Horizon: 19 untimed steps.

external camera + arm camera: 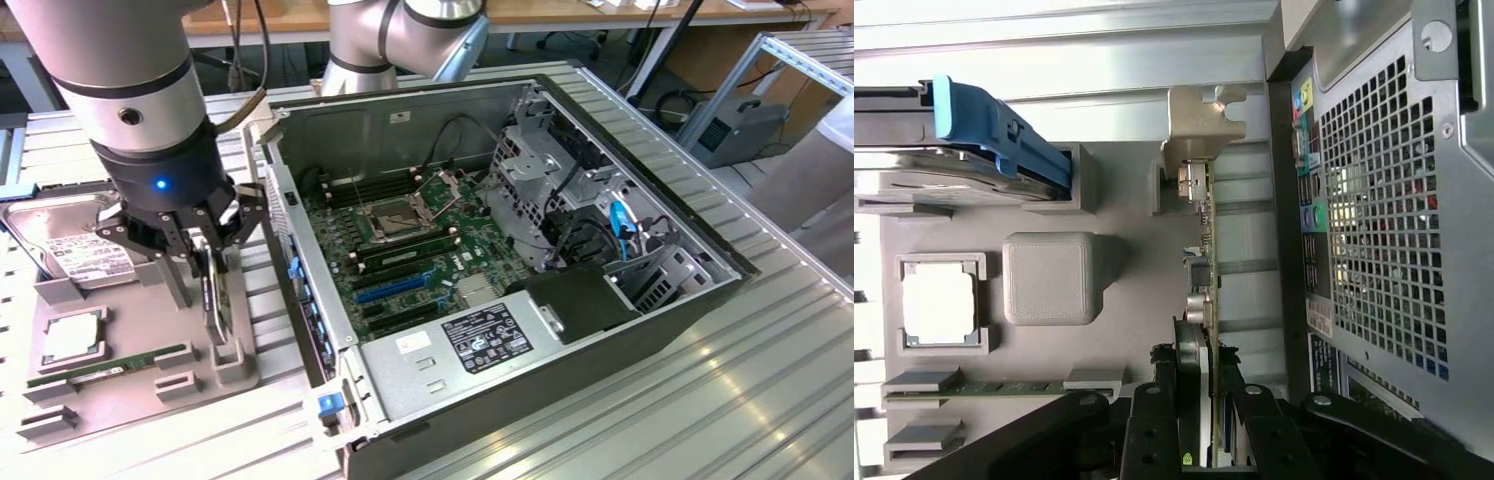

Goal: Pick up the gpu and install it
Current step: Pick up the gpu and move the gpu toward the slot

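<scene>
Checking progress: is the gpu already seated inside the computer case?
No, the gpu is held in the gripper just above the grey tray beside the case.

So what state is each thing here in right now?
gpu: held on edge just above the grey tray, not installed.
gripper: closed on the gpu.
computer case: lying on its side, open.
RAM stick: lying in the tray.
hard drive: resting at the tray's end.

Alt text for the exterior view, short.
Robot arm's black gripper closed on a short green expansion card with black cooler, held upright just above a grey plastic parts tray. On the exterior view's right, an open metal computer case exposes its green motherboard.
</scene>
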### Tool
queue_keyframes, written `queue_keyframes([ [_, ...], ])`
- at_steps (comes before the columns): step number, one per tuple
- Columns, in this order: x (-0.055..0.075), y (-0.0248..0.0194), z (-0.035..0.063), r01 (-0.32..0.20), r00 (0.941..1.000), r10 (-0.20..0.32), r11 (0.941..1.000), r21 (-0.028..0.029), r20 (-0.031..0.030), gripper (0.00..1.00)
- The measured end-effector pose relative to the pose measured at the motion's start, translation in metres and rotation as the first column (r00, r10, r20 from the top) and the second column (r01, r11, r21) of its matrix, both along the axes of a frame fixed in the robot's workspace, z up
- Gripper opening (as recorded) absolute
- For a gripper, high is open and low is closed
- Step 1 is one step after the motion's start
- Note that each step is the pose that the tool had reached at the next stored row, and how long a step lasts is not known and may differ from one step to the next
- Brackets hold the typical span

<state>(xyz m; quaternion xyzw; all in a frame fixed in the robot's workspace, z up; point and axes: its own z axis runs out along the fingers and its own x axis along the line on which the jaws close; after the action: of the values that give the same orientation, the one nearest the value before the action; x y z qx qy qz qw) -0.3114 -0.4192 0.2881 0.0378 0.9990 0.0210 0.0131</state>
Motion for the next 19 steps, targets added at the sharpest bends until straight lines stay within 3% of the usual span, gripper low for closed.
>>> queue_keyframes([
  [19,0.0,0.0,0.0261,0.0,1.0,0.0,1.0,0.0,-0.0001,0.27],
])
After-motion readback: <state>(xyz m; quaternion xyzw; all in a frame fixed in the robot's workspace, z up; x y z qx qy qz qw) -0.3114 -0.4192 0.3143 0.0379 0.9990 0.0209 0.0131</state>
